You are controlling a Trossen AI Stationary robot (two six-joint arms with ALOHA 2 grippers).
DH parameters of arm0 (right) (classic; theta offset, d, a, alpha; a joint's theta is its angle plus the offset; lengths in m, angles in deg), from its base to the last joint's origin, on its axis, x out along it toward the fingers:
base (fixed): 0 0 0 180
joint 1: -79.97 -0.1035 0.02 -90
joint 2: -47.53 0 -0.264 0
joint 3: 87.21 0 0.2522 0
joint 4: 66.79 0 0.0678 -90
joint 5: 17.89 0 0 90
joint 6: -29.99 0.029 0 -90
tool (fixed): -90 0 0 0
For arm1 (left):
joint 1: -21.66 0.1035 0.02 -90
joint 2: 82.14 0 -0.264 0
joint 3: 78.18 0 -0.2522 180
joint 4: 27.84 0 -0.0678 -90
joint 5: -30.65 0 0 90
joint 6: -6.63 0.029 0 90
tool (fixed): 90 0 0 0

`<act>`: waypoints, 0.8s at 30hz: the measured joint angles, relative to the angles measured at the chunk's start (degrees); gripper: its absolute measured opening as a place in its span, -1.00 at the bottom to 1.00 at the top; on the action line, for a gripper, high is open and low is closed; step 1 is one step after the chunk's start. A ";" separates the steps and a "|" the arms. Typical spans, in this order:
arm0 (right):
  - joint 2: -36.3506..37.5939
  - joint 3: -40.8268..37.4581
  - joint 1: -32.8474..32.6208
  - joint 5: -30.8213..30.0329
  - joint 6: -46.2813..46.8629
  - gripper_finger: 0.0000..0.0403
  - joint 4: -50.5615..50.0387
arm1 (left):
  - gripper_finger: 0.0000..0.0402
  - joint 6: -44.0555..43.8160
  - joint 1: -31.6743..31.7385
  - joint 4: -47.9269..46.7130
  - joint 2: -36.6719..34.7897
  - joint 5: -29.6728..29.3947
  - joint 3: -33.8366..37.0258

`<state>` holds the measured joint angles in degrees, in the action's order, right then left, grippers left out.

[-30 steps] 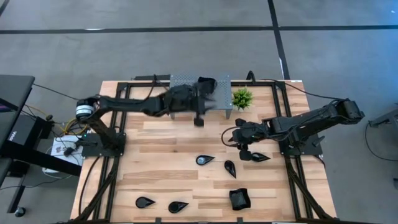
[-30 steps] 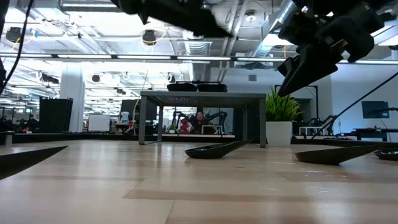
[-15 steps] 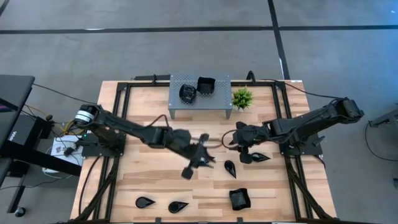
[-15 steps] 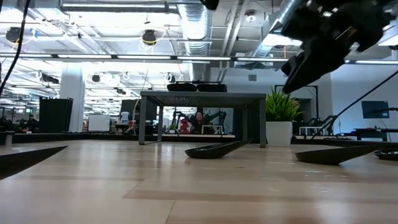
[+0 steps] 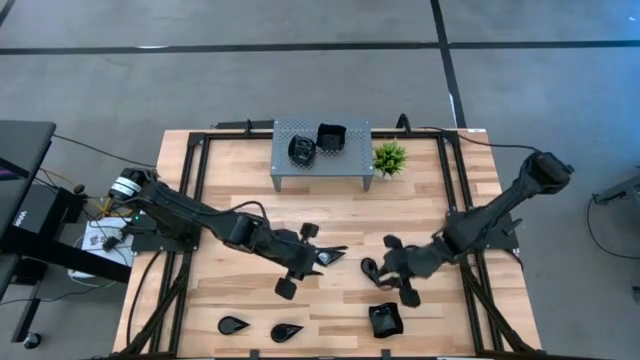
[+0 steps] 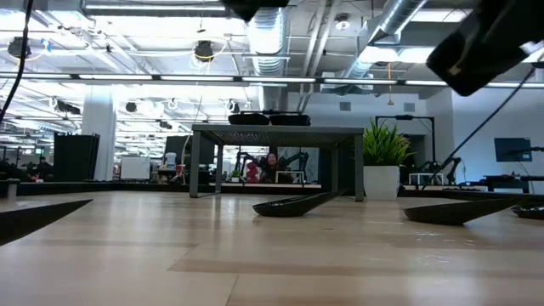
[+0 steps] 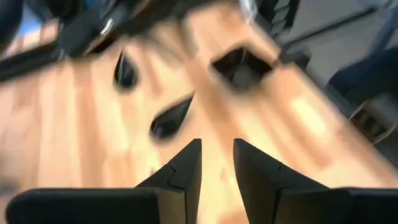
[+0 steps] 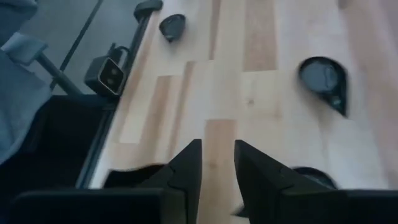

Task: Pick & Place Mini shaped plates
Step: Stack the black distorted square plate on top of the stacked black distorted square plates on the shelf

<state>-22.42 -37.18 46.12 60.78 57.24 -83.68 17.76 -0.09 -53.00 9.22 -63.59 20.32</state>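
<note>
Eight small, glossy black mini shaped plates are being shown. Six are lying on the pale slatted wooden counter (image 5: 250, 215) and two are being carried by the grey perforated metal stand (image 5: 355, 165) at its far side.

On the stand, a rounded plate (image 5: 302, 150) is sitting just beside a wavy-edged square plate (image 5: 331, 138).

Mid-counter, a first teardrop plate (image 5: 328, 256) is lying just ahead of the left gripper (image 5: 310, 262). Whether the two are touching cannot be told from above. In the left wrist view the dark fingers (image 7: 186, 168) are being held narrowly parted, with bare wood between them and nothing grasped.

A second teardrop plate (image 5: 370, 268) is lying just beside the right gripper (image 5: 388, 268), partly covered by it. That gripper is likewise being held slightly parted and released, with only wood showing in the gap in its own wrist view.

Nearer the front edge, a second wavy-edged square plate (image 5: 384, 319) is resting alone. Two more teardrop plates (image 5: 233, 325) (image 5: 286, 330) are lying side by side, well apart from it.

A small green potted plant (image 5: 388, 157) is standing just beside the stand's right end.

From counter height the plates are being seen only edge-on, as thin dark wedges, so their shapes cannot be told there. A dark arm part (image 6: 489, 47) is being cut off at that picture's upper right.
</note>
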 joint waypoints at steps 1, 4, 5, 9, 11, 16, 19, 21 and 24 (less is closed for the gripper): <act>-1.82 1.23 -1.27 -0.55 1.13 -0.57 0.12 | -0.53 -0.13 0.00 -1.14 -0.13 -0.52 0.22; -8.47 6.58 -5.60 -0.62 2.69 -0.62 -1.64 | -0.53 -0.51 0.00 -1.17 -0.72 -1.72 1.93; -10.95 9.31 -7.07 -0.62 2.75 -0.64 -4.11 | -0.53 -0.52 0.00 -1.07 -1.05 -1.97 2.49; -19.76 21.89 -12.12 -0.48 10.24 -0.68 -20.94 | -0.53 -0.91 -0.02 -0.49 -2.16 -4.57 4.42; -24.00 27.62 -13.58 -0.41 15.95 -0.69 -27.04 | -0.53 -1.17 -0.01 -0.15 -2.48 -5.69 5.03; -33.21 37.57 -16.08 5.19 23.74 -0.69 -32.71 | -0.53 -1.17 0.02 1.35 -3.75 -7.83 6.58; -37.44 41.02 -16.90 7.09 25.07 -0.69 -32.94 | -0.53 -1.17 0.04 2.00 -4.28 -8.71 6.90; -39.41 42.54 -17.17 7.23 26.49 -0.69 -34.10 | -0.53 -1.13 0.07 2.54 -4.44 -8.67 6.90; -41.38 44.34 -17.09 6.99 26.86 -0.69 -37.07 | -0.53 -1.13 0.09 3.85 -4.47 -8.67 6.90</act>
<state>-63.80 7.16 29.03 67.77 84.10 -120.75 16.63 -0.01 -49.15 4.75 -72.26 27.23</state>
